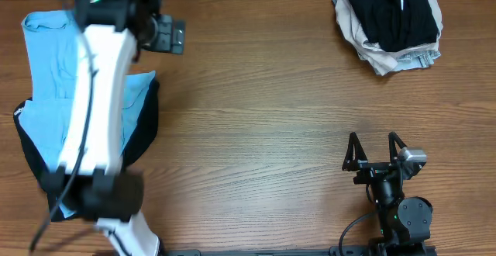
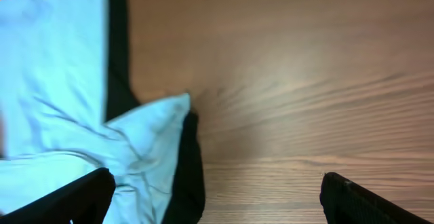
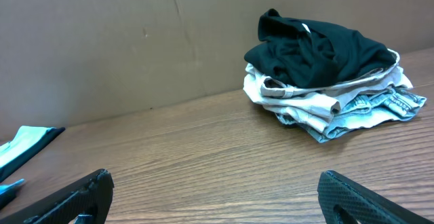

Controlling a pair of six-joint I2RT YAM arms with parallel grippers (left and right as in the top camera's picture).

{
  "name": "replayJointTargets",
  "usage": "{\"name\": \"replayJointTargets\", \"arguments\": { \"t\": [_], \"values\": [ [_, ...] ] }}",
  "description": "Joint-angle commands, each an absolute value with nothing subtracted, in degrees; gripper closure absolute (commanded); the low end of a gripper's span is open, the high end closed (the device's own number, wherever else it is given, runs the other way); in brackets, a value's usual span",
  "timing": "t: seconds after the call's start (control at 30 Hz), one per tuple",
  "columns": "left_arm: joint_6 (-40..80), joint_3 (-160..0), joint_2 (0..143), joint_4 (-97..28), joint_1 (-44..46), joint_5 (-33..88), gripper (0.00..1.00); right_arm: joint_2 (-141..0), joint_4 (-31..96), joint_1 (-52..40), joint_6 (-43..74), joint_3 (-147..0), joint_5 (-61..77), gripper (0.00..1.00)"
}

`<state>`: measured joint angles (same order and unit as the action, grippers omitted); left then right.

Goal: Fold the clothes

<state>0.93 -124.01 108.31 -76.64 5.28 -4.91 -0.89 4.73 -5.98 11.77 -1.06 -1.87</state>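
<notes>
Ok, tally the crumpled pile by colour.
black garment: 1
cream garment: 1
pale blue garment: 1
Total: 3 visible; more may be hidden underneath.

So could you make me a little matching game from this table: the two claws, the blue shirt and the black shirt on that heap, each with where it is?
Things:
1. light-blue T-shirt
2. black T-shirt
3. left gripper
4. right gripper

Places:
A. open above bare wood at the table near right
B. on top of the heap, far right corner
C. open above the blue shirt's edge
D. spread at the left, black fabric under its edges

Pairs: 1-D, 2-B, 3-C, 4-A
</notes>
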Motion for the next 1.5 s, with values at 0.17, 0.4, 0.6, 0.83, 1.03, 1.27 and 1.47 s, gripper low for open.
{"name": "replayJointTargets", "arguments": {
  "t": [0.17, 0.4, 0.6, 0.83, 1.03, 1.27, 1.47],
  "values": [
    [0.4, -124.81, 86.0, -76.62, 5.28, -4.43, 0.0, -0.16, 4.6, -5.61, 11.84, -0.47, -1.78, 0.0],
    [-1.52, -122.98, 75.13, -79.46, 5.23, -6.37, 0.0, -0.16, 4.6, -5.61, 11.84, -0.47, -1.8, 0.0],
    [-0.16, -101.6, 61.45, -64.95, 2.26, -3.64, 0.0, -0.16, 4.6, -5.61, 11.84, -0.47, -1.8, 0.0],
    [2.44, -63.26, 44.82, -31.38, -0.01, 4.6, 0.0, -0.16, 4.6, -5.61, 11.84, -0.47, -1.8, 0.0],
    [7.86, -35.94, 34.02, -5.74, -0.01, 4.49, 0.0, -0.16, 4.6, -5.61, 11.84, -0.47, -1.8, 0.0],
    [7.99, -14.0, 21.71, 11.84, 0.01, 2.35, 0.0, -0.16, 4.58, -5.61, 11.84, -0.47, -1.78, 0.0],
    [7.99, -7.07, 12.99, 11.84, -0.03, 0.19, 0.0, -0.16, 4.6, -5.61, 11.84, -0.47, -1.8, 0.0]
  ]
}}
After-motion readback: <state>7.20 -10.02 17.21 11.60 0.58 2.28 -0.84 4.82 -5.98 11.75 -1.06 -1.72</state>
